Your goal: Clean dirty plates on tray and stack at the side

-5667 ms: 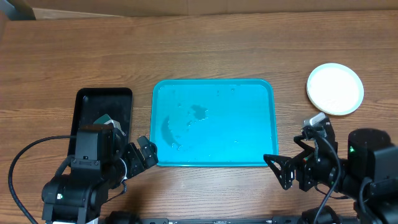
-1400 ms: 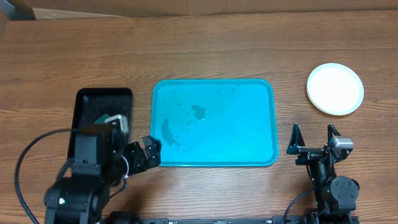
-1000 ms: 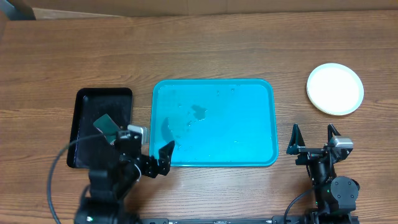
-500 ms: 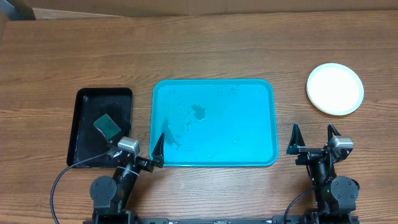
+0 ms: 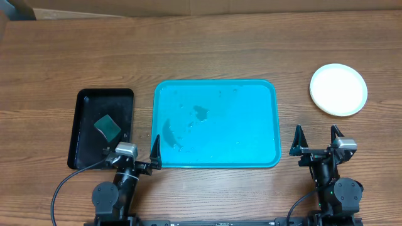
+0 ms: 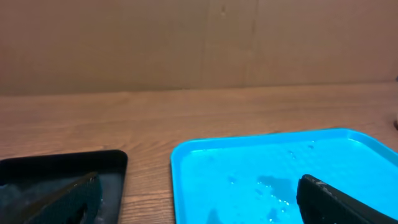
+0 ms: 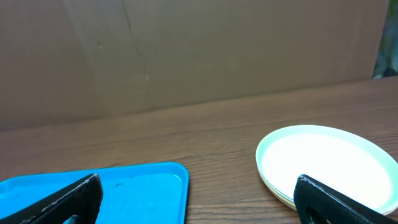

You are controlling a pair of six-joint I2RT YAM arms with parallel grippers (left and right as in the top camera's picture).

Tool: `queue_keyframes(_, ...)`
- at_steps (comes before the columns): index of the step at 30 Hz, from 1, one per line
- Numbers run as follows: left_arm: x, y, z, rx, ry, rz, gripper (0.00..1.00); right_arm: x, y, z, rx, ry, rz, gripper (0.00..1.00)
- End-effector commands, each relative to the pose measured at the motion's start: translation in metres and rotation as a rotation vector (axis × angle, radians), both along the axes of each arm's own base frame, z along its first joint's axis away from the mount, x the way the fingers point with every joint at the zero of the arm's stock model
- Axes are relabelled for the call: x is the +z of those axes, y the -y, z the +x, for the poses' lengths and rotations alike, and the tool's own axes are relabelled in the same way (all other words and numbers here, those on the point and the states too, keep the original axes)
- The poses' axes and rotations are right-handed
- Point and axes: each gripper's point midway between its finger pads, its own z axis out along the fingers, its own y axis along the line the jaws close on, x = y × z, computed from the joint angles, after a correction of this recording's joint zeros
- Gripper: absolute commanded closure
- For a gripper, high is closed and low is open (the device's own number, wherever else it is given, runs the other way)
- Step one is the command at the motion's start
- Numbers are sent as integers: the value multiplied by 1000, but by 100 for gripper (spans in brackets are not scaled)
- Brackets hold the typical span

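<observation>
Lying stacked beyond the wide-open right hand, the plates sit off the tray.

Black arms, looping cables — left end effector and right end effector bear grey blocks.

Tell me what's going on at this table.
Nothing is being handled. The left end effector and the right end effector sit open and empty at the front of the table. The blue tray holds no plates, only wet smears; the plates are stacked on the table to its right. A dark pad lies in the black tray.
</observation>
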Motion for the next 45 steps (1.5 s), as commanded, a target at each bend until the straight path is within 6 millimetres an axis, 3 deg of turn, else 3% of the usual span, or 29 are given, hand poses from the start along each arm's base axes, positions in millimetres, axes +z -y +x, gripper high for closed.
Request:
queue_keyframes(1, 0, -6, 0, 33, 8, 27, 1, -1, 1, 0, -2, 7, -7, 0)
queue_keyframes(12, -5, -30, 2, 172, -10, 37, 0, -1, 1, 0, -2, 8, -7, 0)
queue_keyframes(45, -4, -29, 2, 168, -6, 37, 0, -1, 1, 0, -2, 7, -7, 0)
